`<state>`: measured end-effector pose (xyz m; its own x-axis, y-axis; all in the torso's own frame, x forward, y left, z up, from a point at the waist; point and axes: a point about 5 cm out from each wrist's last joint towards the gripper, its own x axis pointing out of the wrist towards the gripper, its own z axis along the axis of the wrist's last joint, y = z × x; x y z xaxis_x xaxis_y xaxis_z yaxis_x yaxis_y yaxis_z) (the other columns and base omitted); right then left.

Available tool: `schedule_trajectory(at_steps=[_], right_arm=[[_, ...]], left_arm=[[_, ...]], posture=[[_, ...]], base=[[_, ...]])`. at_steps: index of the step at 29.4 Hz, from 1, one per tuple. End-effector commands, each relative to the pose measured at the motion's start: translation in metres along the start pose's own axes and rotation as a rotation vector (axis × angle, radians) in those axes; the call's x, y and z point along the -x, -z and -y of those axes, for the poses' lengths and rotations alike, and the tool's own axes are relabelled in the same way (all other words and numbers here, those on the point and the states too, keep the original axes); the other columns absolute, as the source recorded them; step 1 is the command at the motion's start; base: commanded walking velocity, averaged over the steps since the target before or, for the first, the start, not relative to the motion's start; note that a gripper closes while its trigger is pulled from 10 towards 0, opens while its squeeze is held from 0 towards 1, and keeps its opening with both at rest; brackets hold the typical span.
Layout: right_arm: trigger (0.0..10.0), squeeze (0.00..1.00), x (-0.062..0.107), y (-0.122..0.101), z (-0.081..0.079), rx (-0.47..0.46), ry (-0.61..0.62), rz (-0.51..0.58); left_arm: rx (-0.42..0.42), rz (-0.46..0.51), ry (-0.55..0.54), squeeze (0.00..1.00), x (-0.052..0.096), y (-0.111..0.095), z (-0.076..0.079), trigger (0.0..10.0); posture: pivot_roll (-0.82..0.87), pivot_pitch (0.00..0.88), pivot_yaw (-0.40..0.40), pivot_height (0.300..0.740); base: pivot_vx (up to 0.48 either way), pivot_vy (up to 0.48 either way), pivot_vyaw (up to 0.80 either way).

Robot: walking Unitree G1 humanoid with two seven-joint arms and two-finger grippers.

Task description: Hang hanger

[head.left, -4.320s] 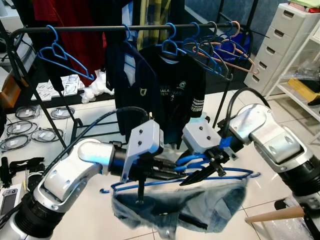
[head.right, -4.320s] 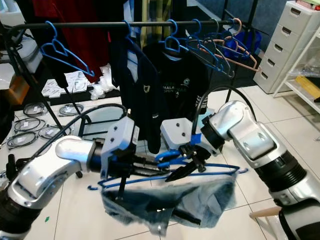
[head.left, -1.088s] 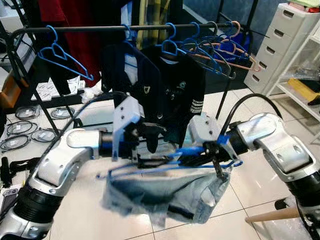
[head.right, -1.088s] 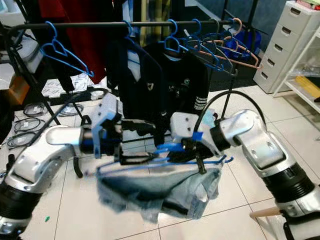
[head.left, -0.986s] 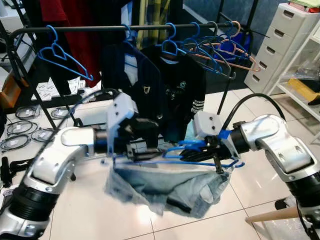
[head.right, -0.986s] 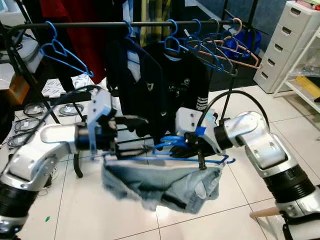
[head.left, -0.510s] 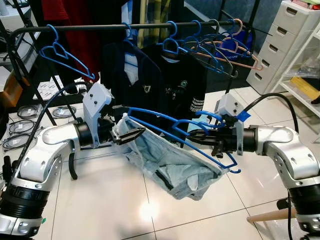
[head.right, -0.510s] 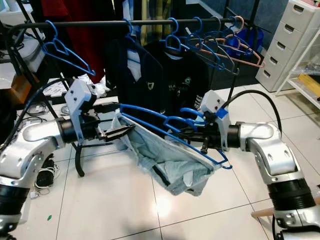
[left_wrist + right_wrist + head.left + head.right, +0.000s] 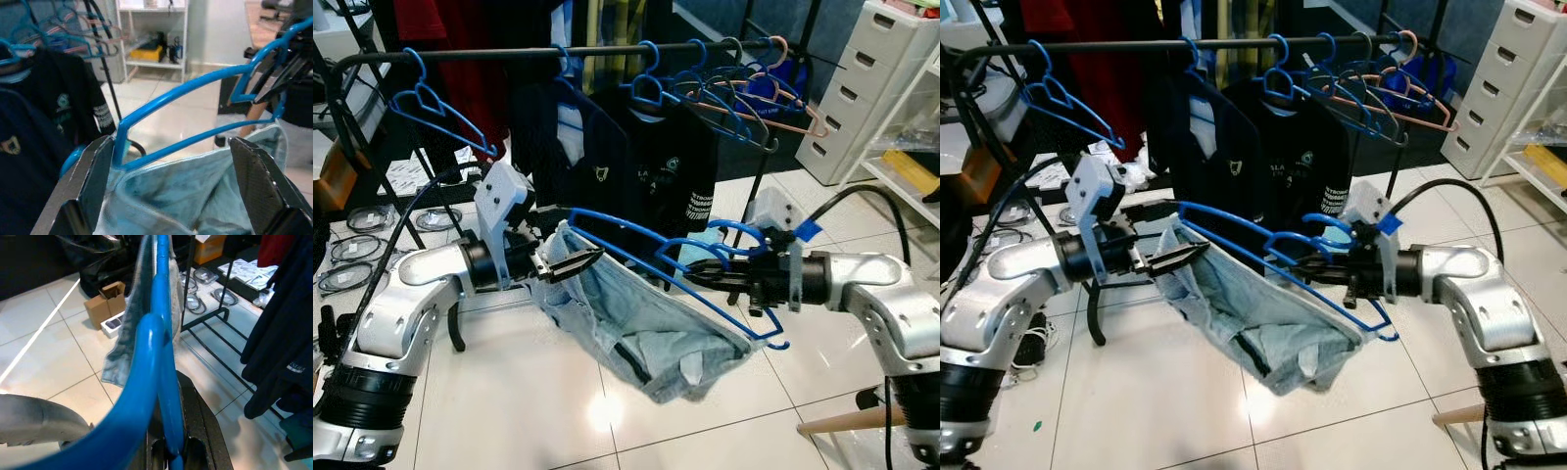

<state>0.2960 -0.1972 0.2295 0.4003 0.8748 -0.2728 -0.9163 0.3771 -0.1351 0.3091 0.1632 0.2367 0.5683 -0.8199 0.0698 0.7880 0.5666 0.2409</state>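
A blue plastic hanger (image 9: pixel 619 224) carries a light-blue denim garment (image 9: pixel 646 323) and slants across in front of the black clothes rail (image 9: pixel 607 51). Its higher end is at my left. My right gripper (image 9: pixel 697 275) is shut on the hanger just under its hook (image 9: pixel 741 233); the right wrist view has the blue bar (image 9: pixel 161 333) pinched between the fingers (image 9: pixel 195 401). My left gripper (image 9: pixel 572 266) is open at the hanger's high end. Its fingers (image 9: pixel 93 181) stand spread apart, with the hanger corner (image 9: pixel 120 134) and denim (image 9: pixel 186 191) between them.
On the rail hang an empty blue hanger (image 9: pixel 440 113), two dark shirts (image 9: pixel 646 166) and several empty hangers (image 9: pixel 744 98). A white drawer unit (image 9: pixel 862 88) stands at the right. Cable coils (image 9: pixel 357 269) lie on the floor at left, and a wooden leg (image 9: pixel 847 423) is at lower right.
Over the last few seconds the hanger swung from level to slanted, its left end rising while the arms spread apart. In the last half second my right gripper drifted slightly right and down.
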Motion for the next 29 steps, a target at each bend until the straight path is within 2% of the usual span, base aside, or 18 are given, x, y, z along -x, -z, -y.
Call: schedule_trajectory(at_steps=[1,3,5,7,9,13,19,20,22,23,26,27,29], right_arm=[[0.0,0.0,0.004,-0.01,-0.003,0.026,-0.018,0.053],[0.0,0.0,0.016,-0.01,-0.001,0.02,0.023,0.052],[0.0,0.0,0.016,-0.01,-0.001,0.02,0.023,0.052],[0.0,0.0,0.021,-0.01,0.0,0.018,0.042,0.043],[0.0,0.0,0.021,-0.01,0.0,0.018,0.042,0.043],[0.0,0.0,0.019,-0.005,0.001,0.014,0.053,0.014],[0.0,0.0,0.018,-0.01,0.005,0.028,0.087,0.035],[0.0,0.0,0.018,-0.012,0.006,0.035,0.101,0.039],[0.0,0.0,0.018,-0.012,0.006,0.035,0.101,0.039],[0.0,0.0,0.017,-0.013,0.008,0.044,0.113,0.044],[0.0,0.0,0.017,-0.013,0.008,0.044,0.113,0.044],[0.0,0.0,0.015,-0.015,0.01,0.053,0.133,0.049],[0.0,0.0,0.015,-0.015,0.01,0.053,0.133,0.049]], left_arm=[[0.009,-0.008,-0.044,0.0,0.004,0.003,-0.006,10.0],[0.005,0.003,-0.18,0.0,0.013,0.002,-0.021,10.0],[0.005,0.003,-0.18,0.0,0.013,0.002,-0.021,10.0],[0.004,0.014,-0.288,0.0,0.019,0.001,-0.032,10.0],[0.004,0.014,-0.288,0.0,0.019,0.001,-0.032,10.0],[0.012,0.046,-0.374,0.0,0.018,0.0,-0.036,10.0],[0.065,0.021,-0.308,0.0,0.008,0.008,-0.02,10.0],[0.094,0.017,-0.258,0.0,0.003,0.012,-0.01,10.0],[0.094,0.017,-0.258,0.0,0.003,0.012,-0.01,10.0],[0.124,0.011,-0.207,0.0,-0.002,0.015,0.002,10.0],[0.124,0.011,-0.207,0.0,-0.002,0.015,0.002,10.0],[0.156,0.01,-0.151,0.0,-0.008,0.018,0.017,10.0],[0.156,0.01,-0.151,0.0,-0.008,0.018,0.017,10.0]], posture=[[-0.08,0.12,0.031,0.74],[-0.08,0.13,0.032,0.74],[-0.08,0.13,0.032,0.74],[-0.08,0.131,0.032,0.74],[-0.08,0.131,0.032,0.74],[-0.08,0.136,0.031,0.74],[-0.07,0.136,0.033,0.74],[-0.07,0.138,0.034,0.74],[-0.07,0.138,0.034,0.74],[-0.07,0.14,0.035,0.74],[-0.07,0.14,0.035,0.74],[-0.07,0.14,0.034,0.74],[-0.07,0.14,0.034,0.74]], base=[[0.0,0.0,0.0],[0.0,0.0,0.0],[0.0,0.0,0.0],[0.0,0.0,0.0],[0.0,0.0,0.0],[0.0,0.0,0.0],[0.0,0.0,0.0],[0.0,0.0,0.0],[0.0,0.0,0.0],[0.0,0.0,0.0],[0.0,0.0,0.0],[0.0,0.0,0.0],[0.0,0.0,0.0]])
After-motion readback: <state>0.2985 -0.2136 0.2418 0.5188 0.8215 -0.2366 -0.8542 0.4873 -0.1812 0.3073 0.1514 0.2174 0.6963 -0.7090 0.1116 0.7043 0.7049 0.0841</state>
